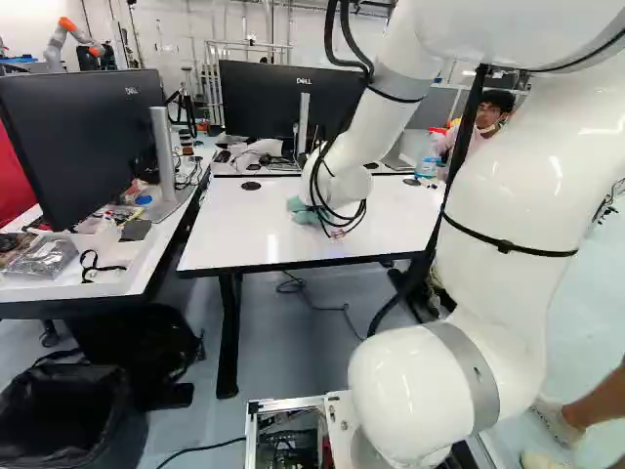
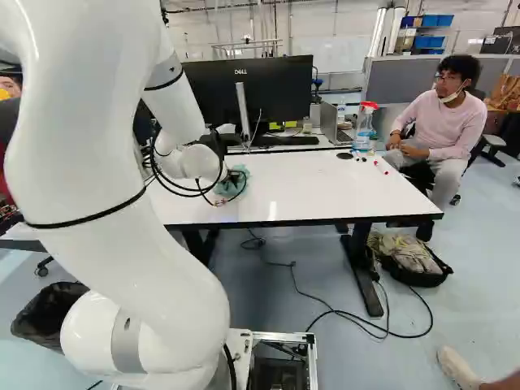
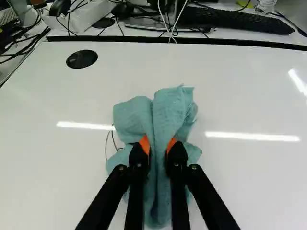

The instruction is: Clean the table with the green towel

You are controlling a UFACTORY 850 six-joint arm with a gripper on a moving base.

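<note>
The end effector (image 3: 158, 144) is clenched on the towel (image 3: 175, 105), pinched in a fold between both fingers and seemingly down on the counter (image 3: 249, 98). So the pickup is done; how much is wiped can't be told — the white top shows no plain dirt, and most sweeping is probably left. Cables (image 2: 180, 189) loop low beside the end effector and could drag. Ahead and left is a black disc (image 3: 82, 59); farther right, pens (image 2: 379, 166) and a bottle (image 2: 364, 128) — the pens block a full wipe.
</note>
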